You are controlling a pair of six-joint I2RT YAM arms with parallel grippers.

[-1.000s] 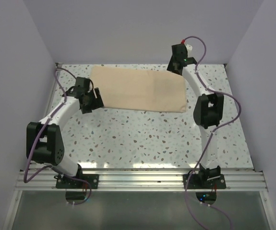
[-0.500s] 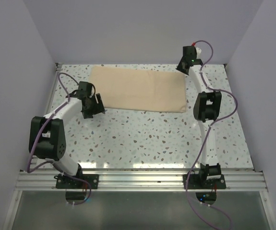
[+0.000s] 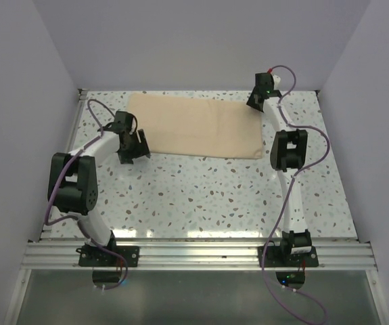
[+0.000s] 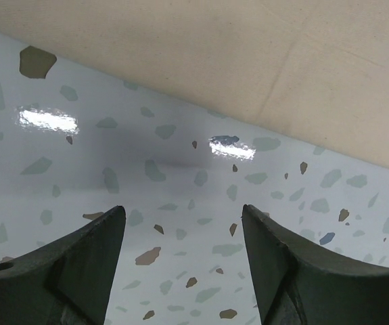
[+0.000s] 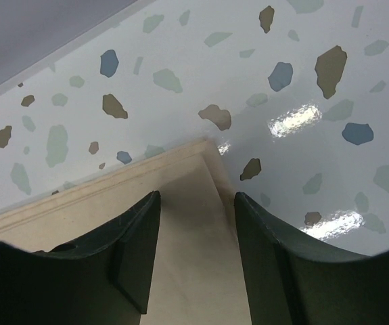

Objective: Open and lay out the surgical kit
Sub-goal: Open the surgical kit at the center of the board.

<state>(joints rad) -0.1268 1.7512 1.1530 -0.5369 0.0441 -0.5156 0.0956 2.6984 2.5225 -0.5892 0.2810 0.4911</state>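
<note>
The surgical kit (image 3: 197, 125) is a folded beige cloth wrap lying flat at the back of the speckled table; the steel tray and instruments are hidden. My left gripper (image 3: 134, 146) is open, low over the bare table just in front of the wrap's near left edge (image 4: 248, 61). My right gripper (image 3: 257, 101) is open over the wrap's far right corner (image 5: 204, 152); its fingers (image 5: 133, 237) straddle that corner with cloth between them, not closed on it.
Purple walls close in the table on the left, back and right. The table's back edge lies just behind the right gripper. Bare speckled table (image 3: 208, 196) stretches from the wrap to the arm bases at the near rail.
My right gripper moved right and then down onto the wrap's far right corner. My left gripper moved down near the wrap's near left edge. The wrap has not moved.
</note>
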